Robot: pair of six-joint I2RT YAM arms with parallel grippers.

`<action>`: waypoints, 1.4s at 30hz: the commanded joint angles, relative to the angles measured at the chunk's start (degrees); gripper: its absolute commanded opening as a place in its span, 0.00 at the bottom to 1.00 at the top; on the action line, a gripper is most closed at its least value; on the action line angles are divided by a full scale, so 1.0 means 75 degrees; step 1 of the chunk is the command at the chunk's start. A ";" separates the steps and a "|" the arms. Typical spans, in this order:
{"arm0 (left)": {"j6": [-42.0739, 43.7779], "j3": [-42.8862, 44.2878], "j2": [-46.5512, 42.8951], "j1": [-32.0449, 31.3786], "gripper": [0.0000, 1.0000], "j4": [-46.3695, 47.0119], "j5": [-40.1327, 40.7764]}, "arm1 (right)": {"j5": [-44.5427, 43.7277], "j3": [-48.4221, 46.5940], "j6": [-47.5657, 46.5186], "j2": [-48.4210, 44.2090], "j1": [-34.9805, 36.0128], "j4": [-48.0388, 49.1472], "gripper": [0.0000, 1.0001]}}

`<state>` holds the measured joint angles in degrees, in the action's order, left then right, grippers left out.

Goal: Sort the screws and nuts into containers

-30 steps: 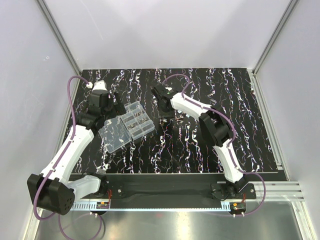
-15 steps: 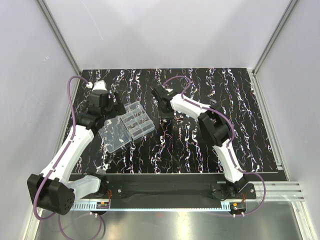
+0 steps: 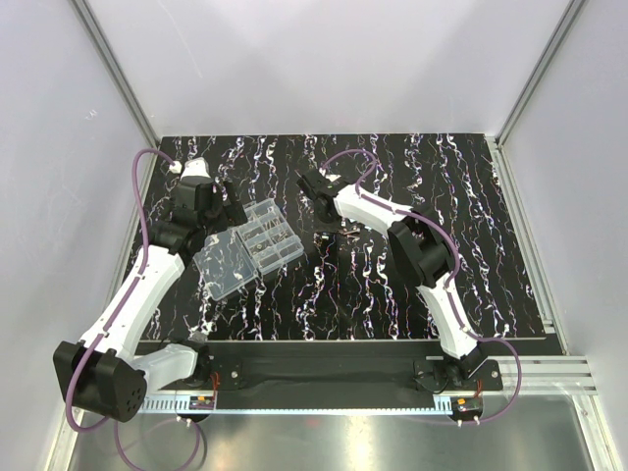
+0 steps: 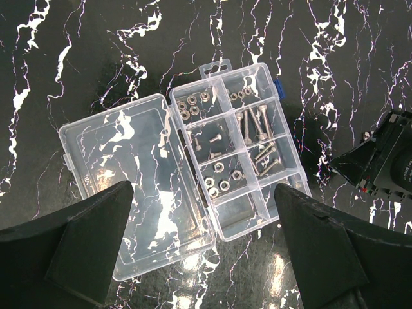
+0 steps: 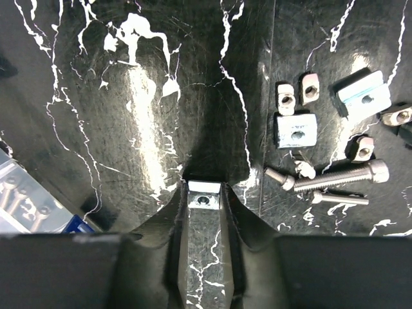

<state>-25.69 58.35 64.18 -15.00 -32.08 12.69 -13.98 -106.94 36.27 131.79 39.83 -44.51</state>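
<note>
A square silvery metal nut point(image 5: 205, 201) is pinched at lower centre by the right gripper point(image 5: 205, 196), the left gripper point(image 4: 203, 193) being spread wide, empty.

The clear organiser box point(image 4: 241, 215) lay open on the table point(image 4: 77, 64), lid point(image 4: 129, 187) flat beside it (hinged along the long edge). Silvery nuts point(image 4: 192, 107) and screws point(image 4: 255, 122) sat in separate compartments. Loose square nuts point(image 5: 296, 131) and loose screws point(image 5: 341, 175) lay scattered on the table apart from the box. One small nut point(image 5: 205, 201) sat between the right pincer's point(image 5: 205, 190) fingertips.
</note>
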 commanded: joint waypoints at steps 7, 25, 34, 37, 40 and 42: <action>0.0097 -0.0057 -0.0097 0.0043 0.99 0.0187 0.0101 | -0.0153 -0.0003 -0.0359 -0.0402 0.0009 -0.0030 0.07; 0.0133 -0.0022 -0.0132 0.0102 0.99 0.0105 0.0300 | 0.1102 -0.2769 -0.1766 0.0229 0.0747 -0.0159 0.05; 0.0098 -0.0022 -0.0132 0.0102 0.99 0.0105 0.0242 | 0.1805 -0.1529 -0.2024 -0.0813 0.1027 0.0624 0.05; 0.0098 -0.0022 -0.0132 0.0102 0.99 0.0105 0.0195 | 0.1840 -0.1164 -0.2070 -0.0978 0.1308 0.0790 0.06; 0.0086 -0.0022 -0.0214 0.0114 0.99 0.0093 0.0195 | 0.2026 -0.1175 -0.2117 -0.0873 0.1543 0.0767 0.05; 0.0086 -0.0022 -0.0272 0.0114 0.99 0.0093 0.0195 | 0.2121 -0.1246 -0.2129 -0.0720 0.1626 0.0755 0.05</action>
<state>-25.45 58.35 64.12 -14.50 -32.93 13.52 -1.02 -115.33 21.85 129.73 49.45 -41.47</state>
